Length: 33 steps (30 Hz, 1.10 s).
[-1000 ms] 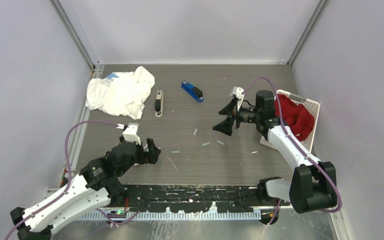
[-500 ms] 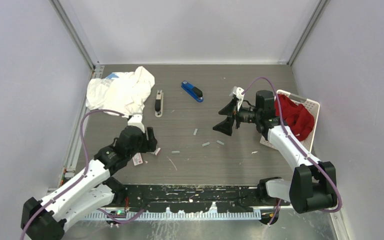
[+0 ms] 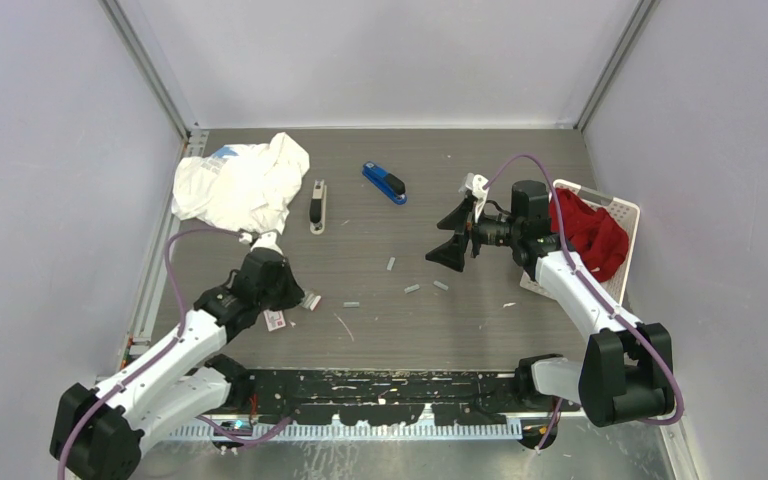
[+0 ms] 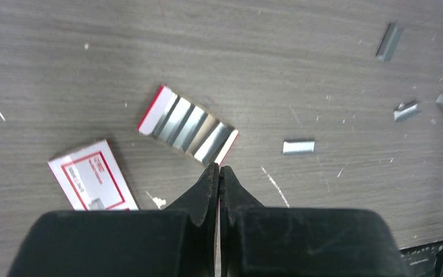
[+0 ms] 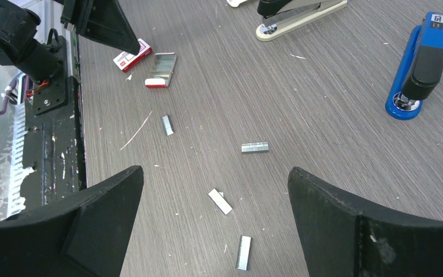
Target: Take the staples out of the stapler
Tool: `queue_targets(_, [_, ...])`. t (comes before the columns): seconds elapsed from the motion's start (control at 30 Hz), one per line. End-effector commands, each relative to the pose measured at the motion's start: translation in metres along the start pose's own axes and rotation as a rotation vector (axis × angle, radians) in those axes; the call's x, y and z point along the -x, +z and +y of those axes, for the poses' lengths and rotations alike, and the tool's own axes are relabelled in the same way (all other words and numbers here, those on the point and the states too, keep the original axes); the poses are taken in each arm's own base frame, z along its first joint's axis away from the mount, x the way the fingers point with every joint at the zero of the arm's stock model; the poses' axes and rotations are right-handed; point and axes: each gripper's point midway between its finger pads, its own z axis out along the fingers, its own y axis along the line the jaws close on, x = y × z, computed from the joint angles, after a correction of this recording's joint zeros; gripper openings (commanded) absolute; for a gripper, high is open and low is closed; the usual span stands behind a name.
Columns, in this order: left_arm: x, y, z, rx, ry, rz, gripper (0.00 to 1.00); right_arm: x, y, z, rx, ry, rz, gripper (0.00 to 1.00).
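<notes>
Grey woodgrain table point(image 3: 430, 330) with staples point(image 4: 298, 146), red-bordered box point(image 4: 92, 182), lettering unreadable

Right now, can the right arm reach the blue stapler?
Probably yes. Its open fingers hover close to the blue stapler, and only bare table lies between them, so nothing seems to block the way.

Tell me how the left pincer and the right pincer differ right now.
The left pincer is shut, tips touching, nothing between; the right pincer stands wide open. The left pincer points at the staple tray; the right pincer faces loose staple strips. Both hold nothing.
</notes>
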Motion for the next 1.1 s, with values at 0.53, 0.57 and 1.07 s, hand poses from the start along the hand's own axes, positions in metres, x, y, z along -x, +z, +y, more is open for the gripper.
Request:
queue_targets(0.53, [-0.039,0.011,0.029,0.189,-0.067,0.018,0.00,0.021,-0.002,-0.001,0.000,-0.067,-0.030,1.00])
queue_targets(0.57, [-0.039,0.013,0.029,0.190,-0.068,0.021,0.00,0.021,-0.002,-0.001,0.000,-0.068,-0.031,1.00])
queue_targets(1.07, [-0.036,0.035,0.013,0.157,-0.046,0.039,0.00,0.022,-0.003,-0.001,-0.001,-0.068,-0.031,1.00])
